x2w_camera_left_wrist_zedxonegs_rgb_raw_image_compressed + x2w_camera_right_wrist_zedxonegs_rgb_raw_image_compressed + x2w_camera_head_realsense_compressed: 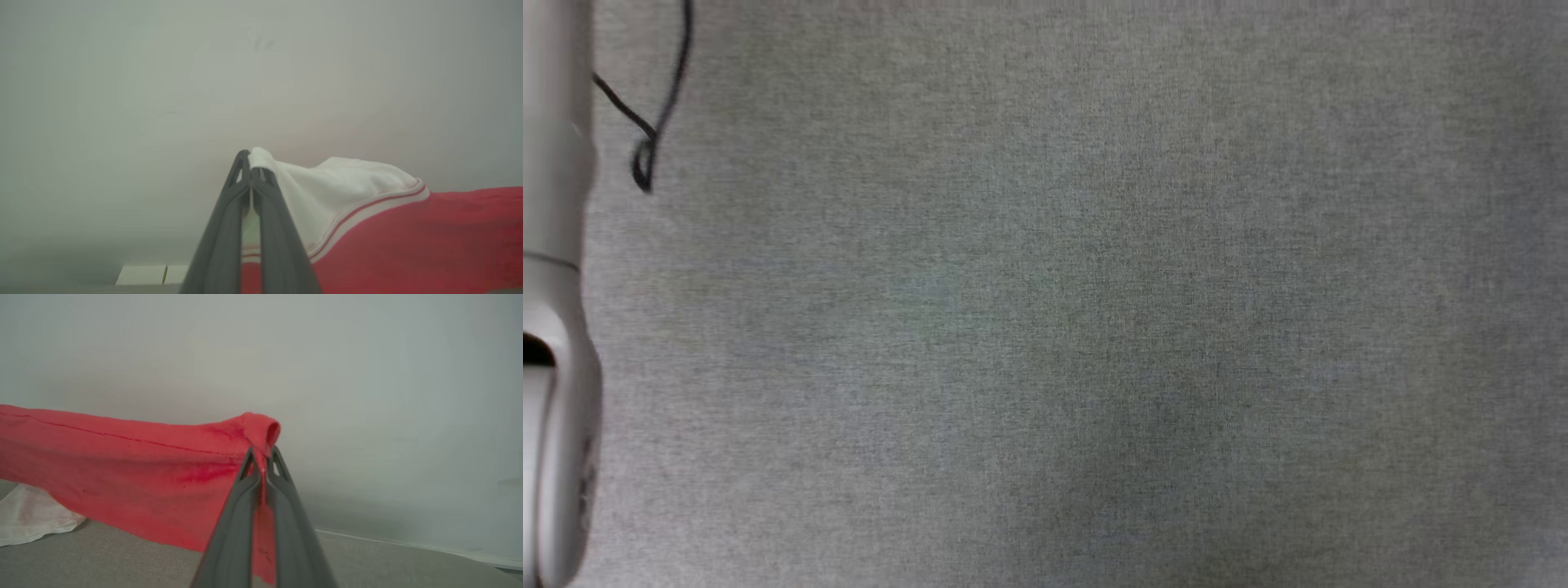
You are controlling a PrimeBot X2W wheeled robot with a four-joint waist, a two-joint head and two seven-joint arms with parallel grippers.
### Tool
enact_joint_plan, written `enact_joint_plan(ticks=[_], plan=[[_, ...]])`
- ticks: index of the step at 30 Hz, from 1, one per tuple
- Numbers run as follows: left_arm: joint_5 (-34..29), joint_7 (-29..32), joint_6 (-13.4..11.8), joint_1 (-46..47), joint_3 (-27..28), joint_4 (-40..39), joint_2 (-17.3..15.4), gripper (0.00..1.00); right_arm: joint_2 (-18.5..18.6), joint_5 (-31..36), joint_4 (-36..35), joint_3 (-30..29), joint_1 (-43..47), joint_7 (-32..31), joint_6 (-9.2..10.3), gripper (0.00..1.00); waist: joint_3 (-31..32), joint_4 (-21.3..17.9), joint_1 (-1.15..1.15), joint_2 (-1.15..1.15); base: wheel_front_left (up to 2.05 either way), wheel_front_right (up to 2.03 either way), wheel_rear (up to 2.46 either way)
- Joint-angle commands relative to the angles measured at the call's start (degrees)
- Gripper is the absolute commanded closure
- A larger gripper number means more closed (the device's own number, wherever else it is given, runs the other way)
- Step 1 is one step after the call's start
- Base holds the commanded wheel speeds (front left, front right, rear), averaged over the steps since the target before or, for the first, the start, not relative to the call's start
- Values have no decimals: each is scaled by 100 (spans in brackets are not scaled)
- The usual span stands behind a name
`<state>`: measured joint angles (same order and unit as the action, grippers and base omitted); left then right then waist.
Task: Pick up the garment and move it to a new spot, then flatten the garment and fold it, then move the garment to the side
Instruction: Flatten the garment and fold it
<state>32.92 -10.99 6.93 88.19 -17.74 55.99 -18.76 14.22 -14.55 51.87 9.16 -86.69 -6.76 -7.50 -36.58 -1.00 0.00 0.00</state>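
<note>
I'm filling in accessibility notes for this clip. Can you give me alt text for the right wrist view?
The right pincer is shut on a bunched red edge of the garment, which stretches away to the left over a grey cloth surface. A white sleeve rests on that surface at lower left, and a pale wall lies behind.

A black cord [655,131] loops over the grey fabric surface [1094,327]; a pale wall [367,375] stands behind.

Pale forearm [556,327] (black cable [662,114]), dark fingers [224,237]
</note>
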Motion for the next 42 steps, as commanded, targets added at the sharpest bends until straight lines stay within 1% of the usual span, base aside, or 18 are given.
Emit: enact_joint_plan(ticks=[1,4,7,9,11,13,16,17,20,22,24,27,30,33,35,37,39,42], plan=[[55,-92,27,-330,-30,105,6,100,-22,-96,94,111,303,78,2,100,231,49,0,0,0,0,0],[187,-207,46,-950,-114,193,25,100,-34,-289,133,309,895,256,2,100,613,63,0,0,0,0,0],[362,-259,54,-1837,-246,112,32,100,-10,-466,23,552,1686,380,2,100,1071,62,0,0,0,0,0],[572,-270,55,-2505,-318,-40,-18,100,4,-636,-116,696,2231,421,2,100,1381,39,0,0,0,0,0],[708,-290,56,-3177,-369,-226,-108,100,74,-790,-282,848,2811,436,3,100,1688,37,0,0,0,0,0],[820,-289,54,-3838,-383,-441,-131,100,181,-940,-502,968,3375,448,3,100,1959,42,0,0,0,0,0],[981,-217,-60,-4771,-352,-830,-180,100,305,-1124,-848,1027,4206,357,3,100,2325,50,0,0,0,0,0],[981,-217,-60,-4771,-352,-830,-180,100,305,-1124,-848,1027,4206,357,3,100,2325,50,0,0,0,0,0],[1133,-43,-308,-5649,-319,-1398,-204,100,456,-1229,-1254,903,4996,280,3,100,2628,90,0,0,0,0,0],[1200,105,-534,-6210,-304,-1913,-281,100,481,-1307,-1572,723,5550,201,3,100,2786,121,0,0,0,0,0],[1284,267,-795,-6784,-262,-2520,-373,100,538,-1198,-1910,491,6058,75,4,100,2913,127,0,0,0,0,0],[1384,543,-1327,-7625,-177,-3598,-508,100,446,-1010,-2501,93,6820,-173,5,100,3085,116,0,0,0,0,0],[1413,777,-1836,-8373,-82,-4716,-724,100,303,-813,-3171,-369,7605,-472,5,100,3209,140,0,0,0,0,0],[1424,1021,-2289,-9017,-27,-5738,-877,100,62,-594,-3946,-782,8280,-826,5,100,3293,147,0,0,0,0,0],[1399,1056,-2553,-9290,72,-6407,-952,100,-81,-450,-4475,-1009,8665,-1105,4,100,3303,146,0,0,0,0,0],[1362,1123,-2748,-9533,104,-6927,-1003,100,-254,-346,-4951,-1212,8963,-1380,4,100,3301,145,0,0,0,0,0],[1304,1211,-2891,-9646,120,-7321,-1111,100,-384,-240,-5377,-1385,9123,-1639,4,100,3269,140,0,0,0,0,0],[1247,1334,-2919,-9469,105,-7576,-1192,100,-505,-124,-5770,-1517,9112,-1920,4,100,3131,141,0,0,0,0,0]])
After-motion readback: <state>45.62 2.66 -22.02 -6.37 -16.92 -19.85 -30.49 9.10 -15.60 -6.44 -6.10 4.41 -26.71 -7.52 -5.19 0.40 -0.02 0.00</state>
